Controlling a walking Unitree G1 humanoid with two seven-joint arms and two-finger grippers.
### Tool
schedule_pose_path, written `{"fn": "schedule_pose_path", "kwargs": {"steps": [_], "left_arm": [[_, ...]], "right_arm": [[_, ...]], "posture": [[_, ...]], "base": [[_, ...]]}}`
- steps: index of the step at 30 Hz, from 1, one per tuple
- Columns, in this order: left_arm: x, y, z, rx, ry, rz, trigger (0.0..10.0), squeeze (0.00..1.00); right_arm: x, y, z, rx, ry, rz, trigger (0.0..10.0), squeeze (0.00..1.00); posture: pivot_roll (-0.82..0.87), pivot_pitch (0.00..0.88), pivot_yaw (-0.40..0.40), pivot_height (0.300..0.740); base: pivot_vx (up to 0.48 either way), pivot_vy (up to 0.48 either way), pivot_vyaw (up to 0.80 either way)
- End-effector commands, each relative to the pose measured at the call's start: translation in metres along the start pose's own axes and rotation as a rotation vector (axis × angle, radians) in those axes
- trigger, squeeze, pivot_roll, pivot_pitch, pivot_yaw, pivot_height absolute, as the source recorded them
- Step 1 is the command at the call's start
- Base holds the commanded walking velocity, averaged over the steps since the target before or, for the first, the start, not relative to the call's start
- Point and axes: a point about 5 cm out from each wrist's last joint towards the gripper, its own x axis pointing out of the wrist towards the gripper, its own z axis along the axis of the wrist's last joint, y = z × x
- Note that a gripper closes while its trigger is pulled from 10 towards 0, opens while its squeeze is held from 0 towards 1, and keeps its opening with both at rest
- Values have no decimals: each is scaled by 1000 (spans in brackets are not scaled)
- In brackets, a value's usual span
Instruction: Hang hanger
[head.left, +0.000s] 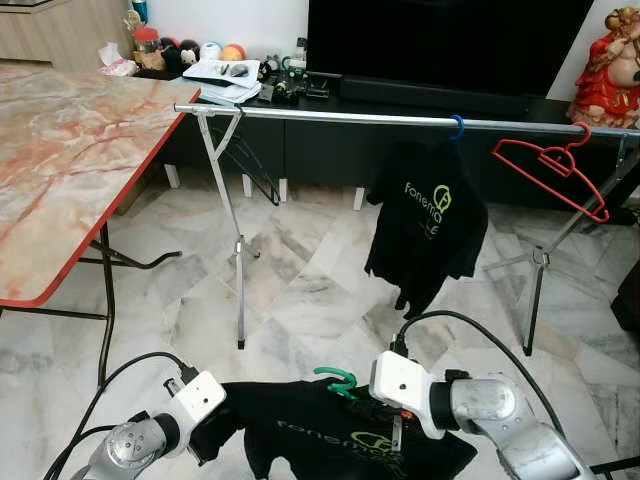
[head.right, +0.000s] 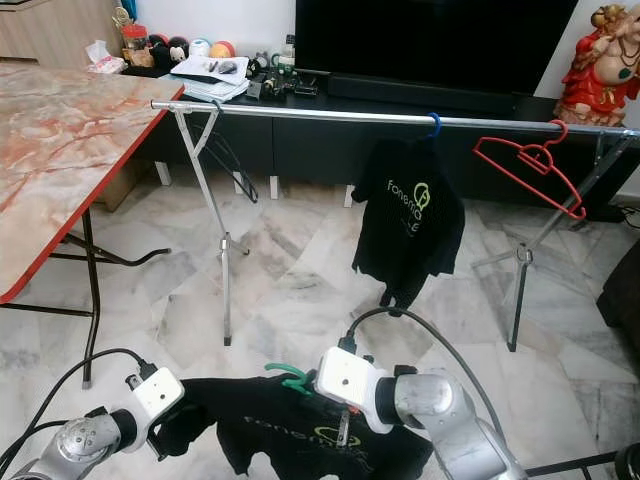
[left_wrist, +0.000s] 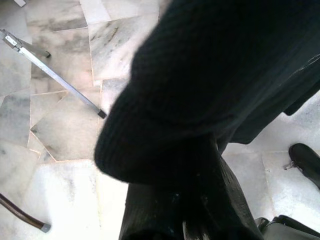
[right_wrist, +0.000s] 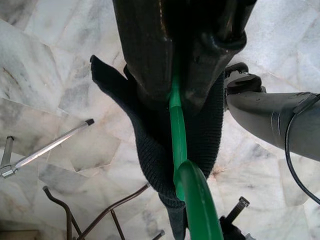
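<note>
Both grippers carry my black printed T-shirt (head.left: 340, 430) on its green plastic hanger (head.left: 338, 380) — low, well short of the silver rail (head.left: 400, 118).
Head view: the left gripper (head.left: 205, 440) supports a sleeve. Right wrist view: the right gripper (right_wrist: 185, 85) is clamped on the hanger's shoulder — hook free to catch the rail, I judge.

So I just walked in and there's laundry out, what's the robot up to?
It holds a black T-shirt on a green hanger low over the floor. The right gripper is shut on the hanger's shoulder; the left gripper pinches a sleeve. The rail ahead already carries another black shirt and an empty red hanger.
</note>
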Motion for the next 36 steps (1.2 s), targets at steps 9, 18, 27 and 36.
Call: {"fn": "schedule_pose_path", "kwargs": {"steps": [9,18,27,36], "left_arm": [[-17,32,-27,-72,234,323,0,0],[-39,31,-64,-94,506,432,0,0],[-37,0,-79,-19,670,174,0,0],[-37,-4,-80,-43,714,132,0,0]], "right_arm": [[-11,-22,-10,11,69,-177,10000,0],[-34,-52,-27,65,160,-421,10000,0],[-45,-79,-14,126,46,-659,10000,0],[-64,-100,0,248,-153,-829,10000,0]], "posture": [[59,84,-42,740],[57,100,-50,740],[58,106,-55,740],[60,109,-55,740]], "base": [[0,0,0],[0,0,0],[0,0,0],[0,0,0]]}}
